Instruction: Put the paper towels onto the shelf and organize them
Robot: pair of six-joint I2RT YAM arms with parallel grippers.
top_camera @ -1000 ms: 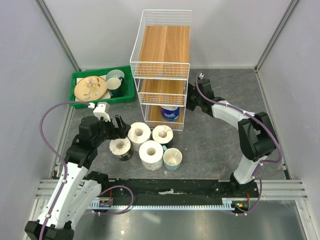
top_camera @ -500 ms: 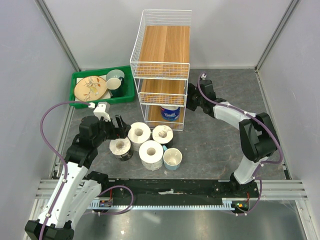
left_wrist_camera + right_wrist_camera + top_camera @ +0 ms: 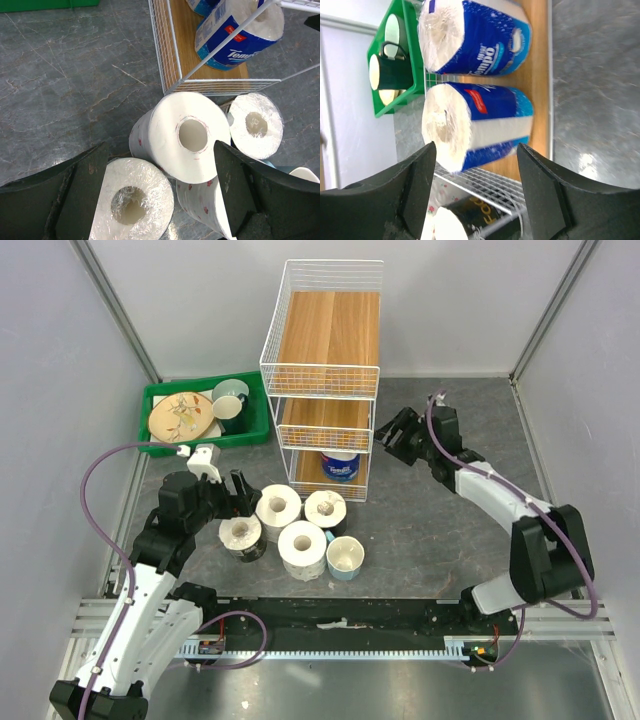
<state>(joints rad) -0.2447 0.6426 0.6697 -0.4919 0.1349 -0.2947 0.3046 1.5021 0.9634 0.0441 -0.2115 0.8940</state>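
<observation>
Left gripper: fingers spread wide with nothing clamped, hanging low over the rolls clustered on the table.
Plain roll: stands on end with its core up, framed between the left fingers; the right fingertip overlaps its edge, and I cannot tell whether they touch.
Wrapped rolls: one sits by the left finger, another lies beyond the right finger.
Right gripper: fingers apart and empty, just beside the right side of the shelf.
Blue-wrapped rolls: two sit side by side on the bottom board; the nearer one lines up with the gap between the right fingers, beyond their tips, and the other is behind it.
Dark-wrapped roll: lies outside the wire, low in the right wrist view.
</observation>
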